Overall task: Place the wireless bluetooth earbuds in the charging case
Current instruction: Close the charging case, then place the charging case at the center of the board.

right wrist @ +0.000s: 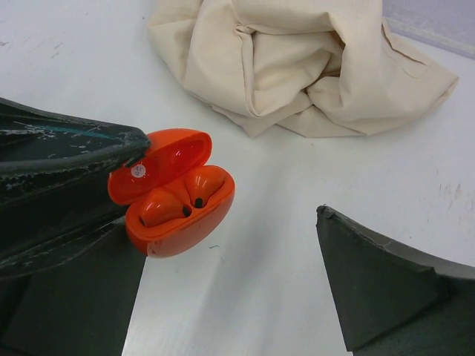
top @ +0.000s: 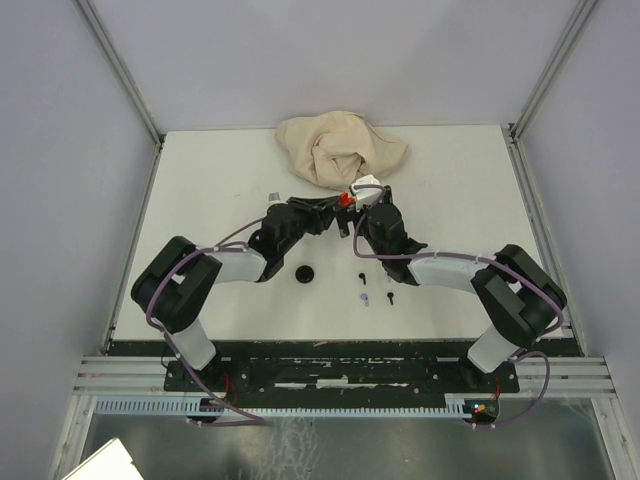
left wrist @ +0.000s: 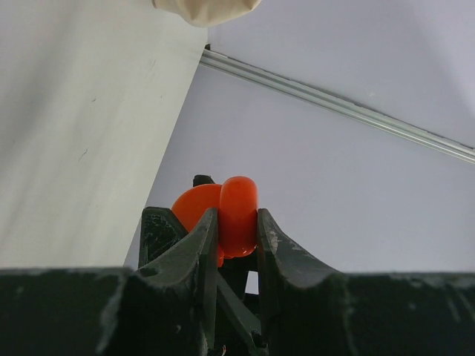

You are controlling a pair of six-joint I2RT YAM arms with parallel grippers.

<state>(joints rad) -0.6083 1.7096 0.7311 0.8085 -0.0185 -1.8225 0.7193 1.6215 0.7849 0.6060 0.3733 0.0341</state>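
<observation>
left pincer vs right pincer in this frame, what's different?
Left pincer is shut on the orange charging case, whose lid is open. Right pincer is open and holds nothing. In the top view, the left pincer reaches the case from the left and the right pincer comes in from the right. Shared: both are dark and both sit close to the beige cloth.

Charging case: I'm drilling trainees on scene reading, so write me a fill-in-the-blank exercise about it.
The charging case has its lid ___.
Inside it sit ___ earbuds.
The ___ pincer is shut on the case.
Missing words: open; two; left.
</observation>
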